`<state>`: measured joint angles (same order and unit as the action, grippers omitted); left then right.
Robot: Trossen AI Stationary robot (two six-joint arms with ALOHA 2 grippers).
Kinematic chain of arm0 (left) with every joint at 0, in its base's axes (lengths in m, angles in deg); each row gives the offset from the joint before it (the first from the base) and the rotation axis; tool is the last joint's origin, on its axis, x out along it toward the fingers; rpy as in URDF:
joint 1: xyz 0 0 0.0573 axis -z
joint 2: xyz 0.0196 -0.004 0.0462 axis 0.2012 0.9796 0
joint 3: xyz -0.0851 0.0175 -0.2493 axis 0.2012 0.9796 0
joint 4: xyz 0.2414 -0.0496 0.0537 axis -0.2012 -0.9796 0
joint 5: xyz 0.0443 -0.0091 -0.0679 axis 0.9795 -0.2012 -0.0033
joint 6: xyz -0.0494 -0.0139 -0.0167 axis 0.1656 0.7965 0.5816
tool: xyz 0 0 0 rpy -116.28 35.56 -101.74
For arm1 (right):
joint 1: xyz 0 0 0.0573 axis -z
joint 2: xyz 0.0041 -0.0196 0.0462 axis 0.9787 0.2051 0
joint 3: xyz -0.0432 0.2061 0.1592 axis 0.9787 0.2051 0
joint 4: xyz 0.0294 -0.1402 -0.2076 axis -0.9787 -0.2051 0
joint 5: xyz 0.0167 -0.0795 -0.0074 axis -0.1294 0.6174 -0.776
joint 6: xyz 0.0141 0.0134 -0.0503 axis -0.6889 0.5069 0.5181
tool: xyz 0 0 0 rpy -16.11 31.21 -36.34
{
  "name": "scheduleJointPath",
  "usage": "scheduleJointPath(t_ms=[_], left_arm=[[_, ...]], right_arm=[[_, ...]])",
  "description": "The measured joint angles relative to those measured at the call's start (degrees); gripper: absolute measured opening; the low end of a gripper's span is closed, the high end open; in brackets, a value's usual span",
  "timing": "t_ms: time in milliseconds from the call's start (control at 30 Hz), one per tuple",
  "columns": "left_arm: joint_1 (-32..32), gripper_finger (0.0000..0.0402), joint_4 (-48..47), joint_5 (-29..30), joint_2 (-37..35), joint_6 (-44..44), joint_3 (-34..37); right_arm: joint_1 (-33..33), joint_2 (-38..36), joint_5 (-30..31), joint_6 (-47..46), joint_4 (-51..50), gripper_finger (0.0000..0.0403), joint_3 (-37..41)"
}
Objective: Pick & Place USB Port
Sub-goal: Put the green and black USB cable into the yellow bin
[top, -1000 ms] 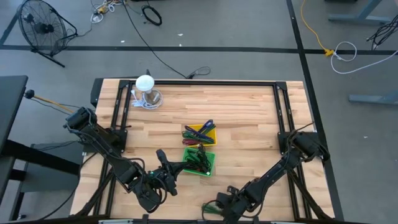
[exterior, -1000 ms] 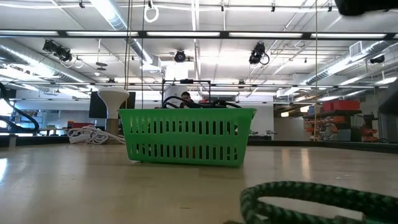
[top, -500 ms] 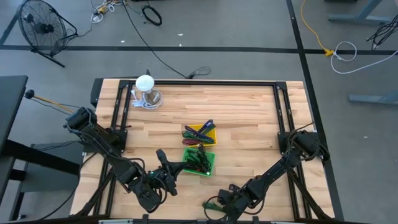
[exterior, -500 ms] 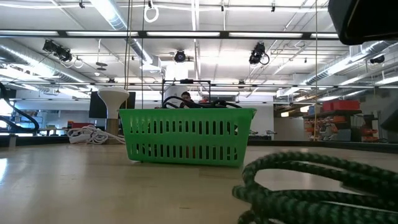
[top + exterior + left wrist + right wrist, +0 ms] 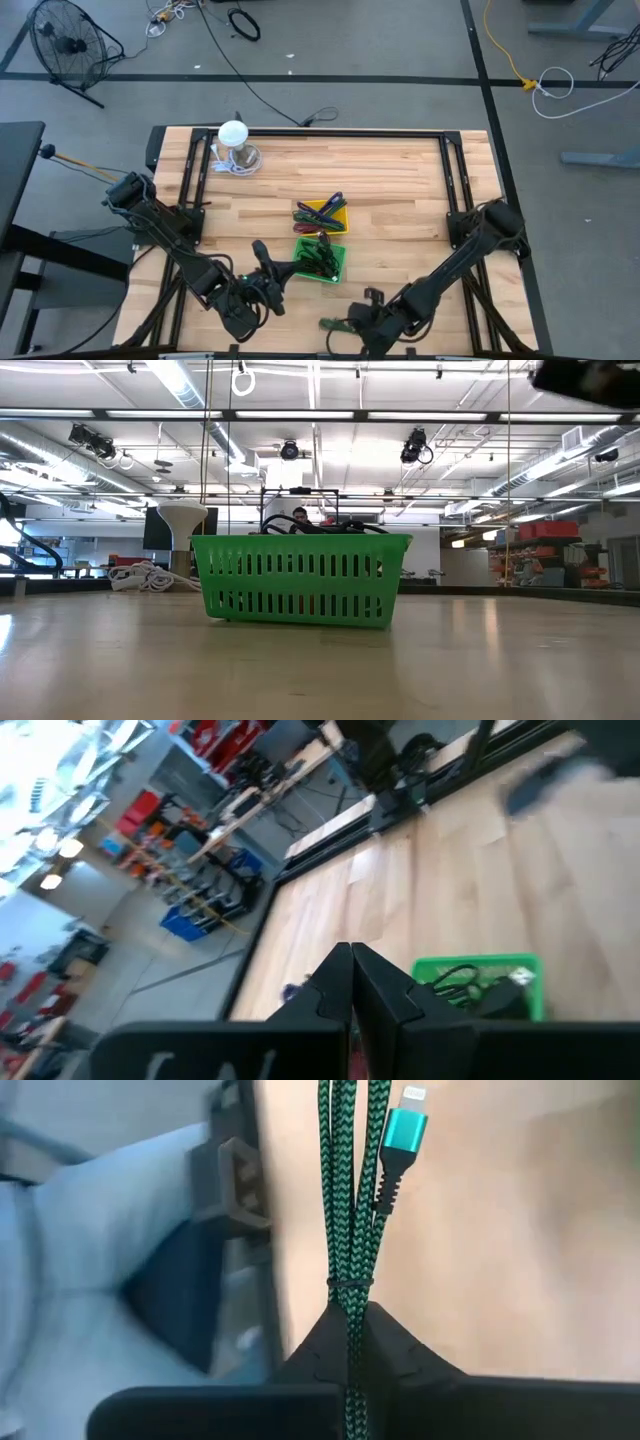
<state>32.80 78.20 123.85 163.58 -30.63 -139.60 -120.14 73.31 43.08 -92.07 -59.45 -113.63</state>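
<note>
A green-and-black braided USB cable [image 5: 348, 1200] with a teal connector [image 5: 405, 1125] is in my right gripper [image 5: 348, 1315], which is shut on it near the table's near edge [image 5: 345, 322]. The green basket [image 5: 322, 260] with dark cables in it stands mid-table, resting on its base [image 5: 300, 578]. My left gripper [image 5: 290, 268] hovers shut just left of the basket, holding nothing, and sees the basket [image 5: 480, 985] ahead of its fingers. My right gripper pinches several bundled strands of the cable [image 5: 348, 1285] between its two fingers. The strands run on past the fingertips along the fingers' line, and the teal connector stands free at their end. The low view shows no green cable on the table.
A yellow basket [image 5: 322, 214] with cables sits just beyond the green one. A white round object with a coiled white cable [image 5: 236, 150] stands at the far left. Black frame rails [image 5: 455, 180] run along the table's sides. Bare wood lies to the right of the baskets.
My right gripper has shut on the green cable and risen from the table's near edge, shifting slightly toward the far side. The cable coil, lying on the table before the low camera, was drawn up and has left that view.
</note>
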Motion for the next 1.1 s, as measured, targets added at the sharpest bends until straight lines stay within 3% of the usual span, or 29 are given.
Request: scheduleJointPath(t_ms=[200, 367, 667, 767, 900, 1100], left_arm=[[-1.14, 0.0012, 8.83, -6.16, 0.02, -0.31, 0.04], [-3.25, 0.0029, 18.65, -11.01, 0.02, -2.3, 0.04], [-7.19, 0.0147, 23.53, -14.24, 0.04, -0.55, 0.04], [-8.38, 0.0188, 25.97, -18.37, 0.04, -0.2, 0.04], [-9.94, 0.0227, 31.87, -31.32, 0.04, -0.08, 0.04], [-11.7, 0.0244, 39.87, -41.23, 0.07, -0.73, 0.04]], right_arm=[[0.02, -6.63, 12.84, 4.29, -6.8, 0.0003, -4.32], [0.02, -10.99, 18.29, 8.78, -9.88, 0.0001, -4.11], [-0.2, -19.83, 30.52, 16.75, -9.56, 0.0001, -4.19], [0.22, -19.76, 31.23, 22.59, -5.13, 0.0001, -4.22], [1.46, -19.37, 31.01, 29.09, 0.86, 0.0001, -4.24], [3.04, -18.8, 30.31, 33.19, 3.88, 0.0001, -4.22]])
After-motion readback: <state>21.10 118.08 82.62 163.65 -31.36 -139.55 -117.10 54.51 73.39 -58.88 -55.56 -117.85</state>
